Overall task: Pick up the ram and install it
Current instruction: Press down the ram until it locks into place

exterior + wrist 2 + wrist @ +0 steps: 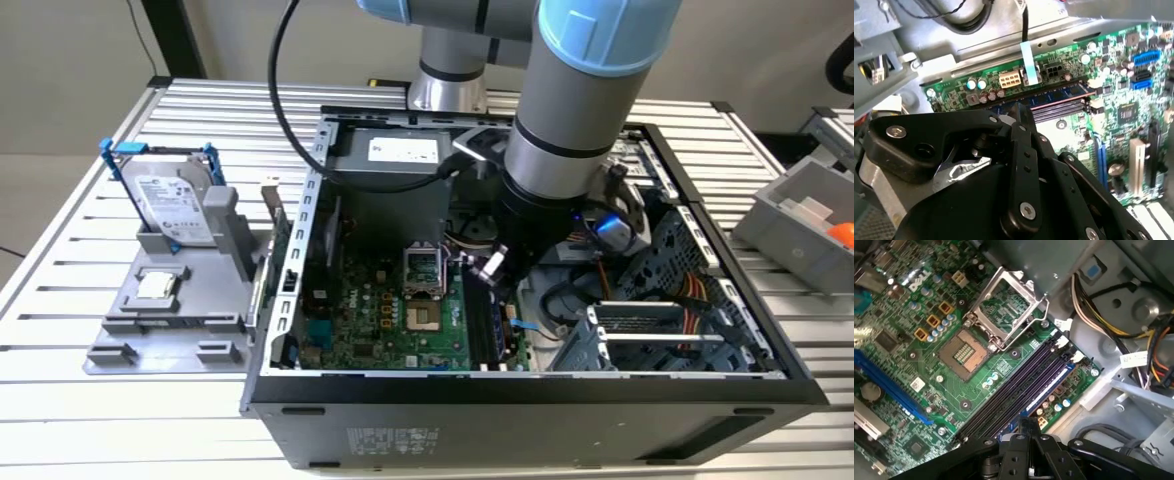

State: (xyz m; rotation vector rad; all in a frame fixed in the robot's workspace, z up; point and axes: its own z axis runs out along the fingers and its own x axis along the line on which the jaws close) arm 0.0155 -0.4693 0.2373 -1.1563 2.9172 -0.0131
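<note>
Gripper [491, 268] over ram [1046, 385], mobo slots.

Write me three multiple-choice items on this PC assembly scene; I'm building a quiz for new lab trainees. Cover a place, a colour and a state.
1. Where is the gripper?
A. Over the hard drive in its fixture
B. Inside the computer case, at the memory slots
C. Above the bare table outside the case

2. What colour is the long expansion slot on the motherboard?
A. Red
B. Yellow
C. Blue

3. What state is the processor socket in?
A. Open, frame raised, no chip in it
B. Clamped shut over a chip
C. Covered by a cooler

Answers:
1 B: in the first wrist view the gripper sits right at the end of the memory slots, within the computer case.
2 C: the expansion slot is blue.
3 A: the processor socket lies bare, with its metal frame swung up.
</note>
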